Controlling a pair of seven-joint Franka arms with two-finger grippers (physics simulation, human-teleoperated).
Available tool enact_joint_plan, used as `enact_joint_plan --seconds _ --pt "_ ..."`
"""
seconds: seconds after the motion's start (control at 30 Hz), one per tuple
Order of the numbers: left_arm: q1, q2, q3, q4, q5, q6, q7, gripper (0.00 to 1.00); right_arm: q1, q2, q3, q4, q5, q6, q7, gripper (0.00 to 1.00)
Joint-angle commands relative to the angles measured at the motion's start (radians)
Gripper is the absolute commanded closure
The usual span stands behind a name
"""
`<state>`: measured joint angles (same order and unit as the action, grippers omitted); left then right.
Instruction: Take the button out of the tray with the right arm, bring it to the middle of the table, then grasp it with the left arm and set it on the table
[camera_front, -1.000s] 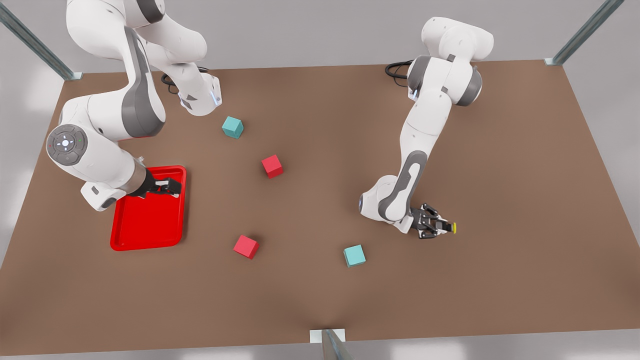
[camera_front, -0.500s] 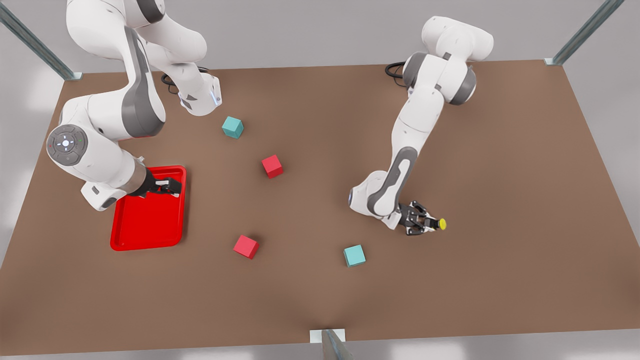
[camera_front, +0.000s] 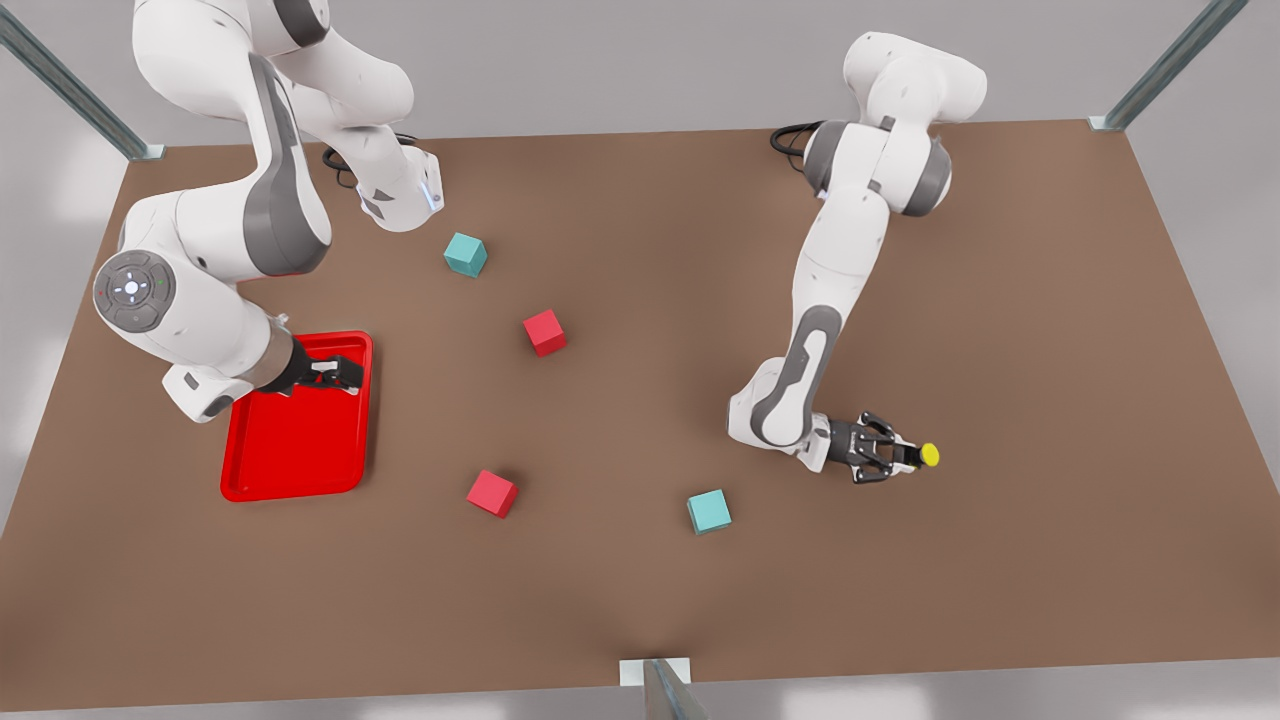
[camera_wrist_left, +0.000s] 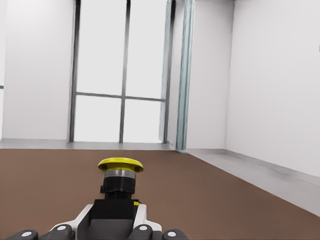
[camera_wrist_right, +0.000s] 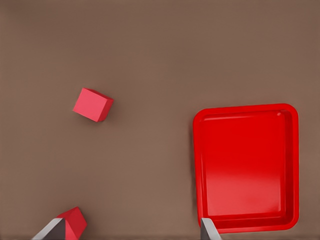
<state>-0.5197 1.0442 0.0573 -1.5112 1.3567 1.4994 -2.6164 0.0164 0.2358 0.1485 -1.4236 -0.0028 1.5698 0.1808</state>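
Observation:
The button (camera_front: 926, 456), a black body with a yellow cap, sits between the fingers of my left gripper (camera_front: 903, 457), which is shut on it low over the table (camera_front: 1050, 350) at the front view's right. In the left wrist view the button (camera_wrist_left: 120, 182) stands out past the left gripper (camera_wrist_left: 116, 216), cap away from the wrist. The red tray (camera_front: 300, 455) lies at the front view's left with nothing in it. My right gripper (camera_front: 345, 375) hangs open above its far edge. The right wrist view looks down on the tray (camera_wrist_right: 245, 165), with the right gripper (camera_wrist_right: 130, 232) spread wide.
Two red cubes (camera_front: 544, 332) (camera_front: 491, 493) and two teal cubes (camera_front: 465, 254) (camera_front: 708, 511) lie scattered mid-table. The nearer teal cube is close to the left arm's elbow. Grey frame posts stand at the table's corners.
The left arm carried the button a little toward the front view's left, then swung back to the right and turned its wrist. The right arm has stayed still over the tray.

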Motion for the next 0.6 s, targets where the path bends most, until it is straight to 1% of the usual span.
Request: enact_joint_plan --seconds 0.0,0.33,0.57 --pt "-0.005 0.007 -0.001 0.0 0.019 -0.037 -0.088 0.6 -0.001 -0.001 0.0 0.0 0.001 -0.002 0.0 0.0" --pt "-0.006 0.007 -0.039 -0.012 -0.019 0.058 -0.073 0.6 0.0 -0.001 0.0 0.0 0.0 -0.002 0.0 0.0" --pt "-0.006 0.007 -0.063 -0.012 -0.037 0.061 -0.073 0.6 0.005 -0.001 0.0 0.002 0.0 -0.001 0.002 0.0"
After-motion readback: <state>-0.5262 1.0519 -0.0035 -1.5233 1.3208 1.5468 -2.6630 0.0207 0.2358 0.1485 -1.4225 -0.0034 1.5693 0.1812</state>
